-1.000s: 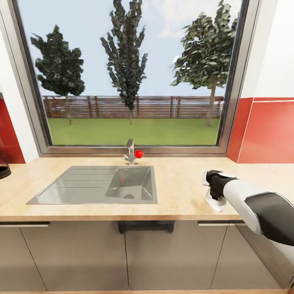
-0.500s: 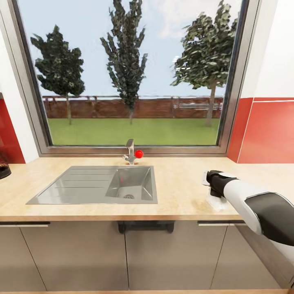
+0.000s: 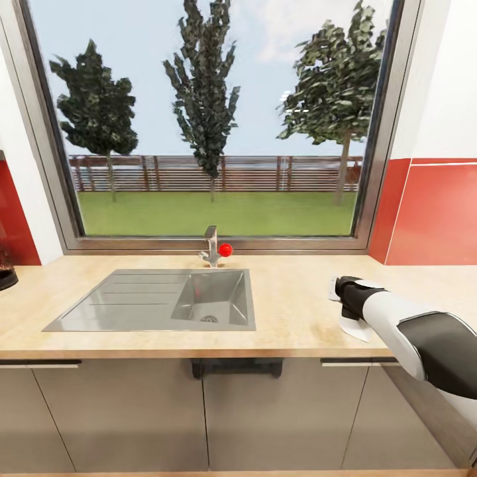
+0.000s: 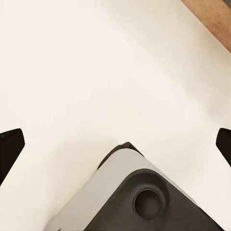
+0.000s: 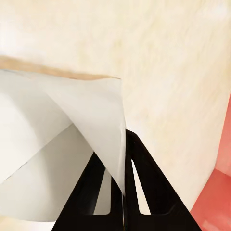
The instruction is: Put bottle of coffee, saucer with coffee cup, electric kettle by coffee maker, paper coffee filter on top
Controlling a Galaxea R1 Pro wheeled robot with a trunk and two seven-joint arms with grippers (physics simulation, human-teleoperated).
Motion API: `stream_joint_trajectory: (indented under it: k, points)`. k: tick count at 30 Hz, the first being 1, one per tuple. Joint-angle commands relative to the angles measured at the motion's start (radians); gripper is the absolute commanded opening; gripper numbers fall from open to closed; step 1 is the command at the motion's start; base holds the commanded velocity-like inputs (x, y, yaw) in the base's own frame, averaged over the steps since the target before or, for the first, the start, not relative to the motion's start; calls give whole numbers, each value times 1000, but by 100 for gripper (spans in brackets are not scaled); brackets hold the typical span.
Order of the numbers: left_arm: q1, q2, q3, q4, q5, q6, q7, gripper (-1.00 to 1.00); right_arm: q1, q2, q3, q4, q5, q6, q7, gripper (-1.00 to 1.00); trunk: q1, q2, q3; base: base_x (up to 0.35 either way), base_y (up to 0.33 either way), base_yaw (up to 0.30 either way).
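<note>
Across the kitchen countertop (image 3: 298,311) sit one steel sink (image 3: 159,301) and one faucet (image 3: 211,246) with a red knob. One right gripper (image 5: 120,192) is clamped on the single paper coffee filter (image 3: 353,327), just above the counter right of the sink. Compared with a second ago, the filter looks flatter; the left gripper (image 4: 115,144) is spread wide.
</note>
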Motion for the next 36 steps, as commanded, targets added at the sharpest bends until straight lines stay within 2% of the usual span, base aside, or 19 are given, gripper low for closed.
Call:
stream_joint_trajectory:
  k: [1, 19, 29, 36]
  points:
    - [0, 0, -7, -1, 10, -2, -3, 100, -1, 0, -4, 1, -7, 3, 5, -100, 0, -1, -1, 0, 0, 0]
    - [0, 0, -7, -1, 10, -3, -3, 100, -1, -1, -4, 1, -7, 0, 5, -100, 0, -1, -1, 0, 0, 0]
    - [0, 0, -7, -1, 10, -3, -2, 100, -1, -2, -4, 1, -16, -18, 4, -100, -38, 69, 30, 0, 0, 0]
    - [0, 0, -7, -2, 2, -3, 34, 100, -2, -9, -12, -9, -37, -39, 5, -100, -65, 118, 52, 0, 0, 0]
